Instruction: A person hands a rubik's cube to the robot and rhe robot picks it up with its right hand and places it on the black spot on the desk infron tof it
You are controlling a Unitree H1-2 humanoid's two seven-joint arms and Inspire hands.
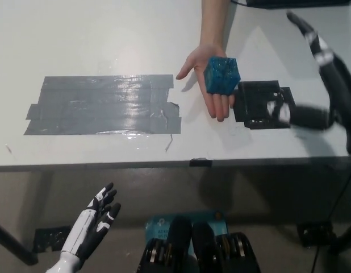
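Note:
A blue rubik's cube (222,74) lies on a person's upturned palm (208,79) held over the white desk (107,34). Just right of the palm is the black tape spot (258,102). My black right hand (317,85) is raised over the desk's right side, fingers spread wide and open, with one finger reaching across the black spot; it is blurred and apart from the cube. My white left hand (93,227) rests open below the desk's front edge at the lower left.
A large patch of grey tape (101,105) covers the desk's left middle. The desk's front edge (164,164) runs across the picture, with floor below it. A dark object sits at the far top right edge (289,3).

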